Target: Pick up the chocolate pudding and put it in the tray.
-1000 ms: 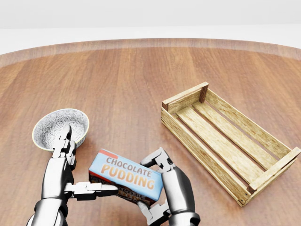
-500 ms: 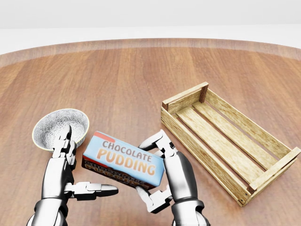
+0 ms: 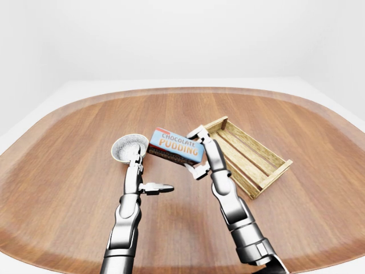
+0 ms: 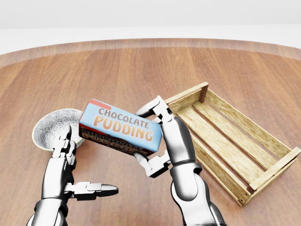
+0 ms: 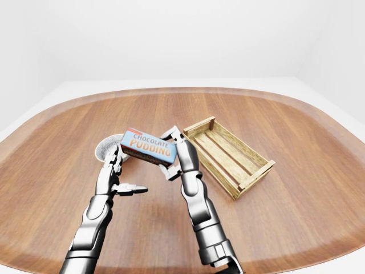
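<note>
Holding the chocolate pudding [image 4: 121, 127] clear of the wooden table [image 4: 131, 70], the robot's right hand [image 4: 155, 141] grips the box at its right end, with fingers wrapped over the top edge and under the bottom edge. The box is a light blue carton with orange and brown lettering, tilted so its label faces the camera and its left end sits slightly higher. Taking the tray [image 4: 225, 141], a slatted wooden crate, as the landmark, the box hangs just to the left of the tray's far-left corner, not yet over its opening. A second ago the box was lower and further from the tray, with the left hand's thumb touching its lower left corner; half a second ago that contact had ended. Now the box has risen and moved a little toward the tray, carried by the right hand alone. The left hand [image 4: 75, 181] stays low, well to the left of the tray, with its fingers spread apart and holding nothing, one finger pointing toward the tray and the others pointing up. A patterned grey bowl [image 4: 49, 128] sits on the table further left of the tray, partly hidden behind the lifted box in the head view. The pick-up looks complete, so the remaining work appears to be moving the box rightward over the tray and lowering it between the slatted walls. The tray holds nothing at this moment.
</note>
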You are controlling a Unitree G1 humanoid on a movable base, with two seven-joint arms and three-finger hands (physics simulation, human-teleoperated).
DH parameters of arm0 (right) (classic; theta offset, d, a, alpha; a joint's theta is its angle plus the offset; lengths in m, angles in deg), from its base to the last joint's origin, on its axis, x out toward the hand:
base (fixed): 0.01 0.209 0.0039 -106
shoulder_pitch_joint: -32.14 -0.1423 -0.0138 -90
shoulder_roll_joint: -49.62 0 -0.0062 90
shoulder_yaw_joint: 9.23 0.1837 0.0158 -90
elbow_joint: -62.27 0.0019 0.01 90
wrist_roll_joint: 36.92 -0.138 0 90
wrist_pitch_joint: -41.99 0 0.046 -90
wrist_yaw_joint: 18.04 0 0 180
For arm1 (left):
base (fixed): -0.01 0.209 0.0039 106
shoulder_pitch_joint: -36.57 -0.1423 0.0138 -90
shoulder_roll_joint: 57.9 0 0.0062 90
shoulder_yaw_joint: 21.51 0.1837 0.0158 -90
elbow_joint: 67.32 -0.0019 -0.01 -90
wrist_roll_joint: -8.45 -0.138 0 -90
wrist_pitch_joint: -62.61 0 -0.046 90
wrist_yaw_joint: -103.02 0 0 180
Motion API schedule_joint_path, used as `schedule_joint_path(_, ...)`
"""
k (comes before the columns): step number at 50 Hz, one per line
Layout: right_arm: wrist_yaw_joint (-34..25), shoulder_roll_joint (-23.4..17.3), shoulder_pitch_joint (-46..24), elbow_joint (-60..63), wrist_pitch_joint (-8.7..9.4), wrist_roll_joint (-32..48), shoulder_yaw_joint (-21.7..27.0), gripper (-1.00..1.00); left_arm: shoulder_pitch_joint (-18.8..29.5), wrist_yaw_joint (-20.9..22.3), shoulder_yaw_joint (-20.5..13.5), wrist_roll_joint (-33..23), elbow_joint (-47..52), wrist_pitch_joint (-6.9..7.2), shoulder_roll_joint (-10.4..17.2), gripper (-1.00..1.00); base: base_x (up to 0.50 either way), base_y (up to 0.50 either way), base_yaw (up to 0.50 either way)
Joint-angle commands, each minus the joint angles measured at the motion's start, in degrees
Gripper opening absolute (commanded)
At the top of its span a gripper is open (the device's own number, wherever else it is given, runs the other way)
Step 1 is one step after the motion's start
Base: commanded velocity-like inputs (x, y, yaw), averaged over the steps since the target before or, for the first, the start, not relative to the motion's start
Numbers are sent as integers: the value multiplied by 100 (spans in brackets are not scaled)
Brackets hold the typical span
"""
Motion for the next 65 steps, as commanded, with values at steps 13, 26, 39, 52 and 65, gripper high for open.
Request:
schedule_joint_path(13,294,-300,-2885,-2413,0,-44,609,-100,40,109,-48,153,-1,-31,3,100,0,0,0)
schedule_joint_path(26,699,-771,-4947,-5203,0,-194,895,-100,50,138,-53,158,-57,-61,14,100,0,0,0)
schedule_joint_path(39,588,-1126,-5539,-5506,0,-450,1086,-100,47,136,-51,151,-6,4,12,100,0,0,0)
schedule_joint_path(52,560,-1361,-5377,-5569,0,-483,1127,-100,69,141,-62,163,-67,-25,17,100,0,0,0)
schedule_joint_path(65,411,-1835,-4942,-5444,0,-670,1272,-100,72,116,-53,166,-24,32,6,100,0,0,0)
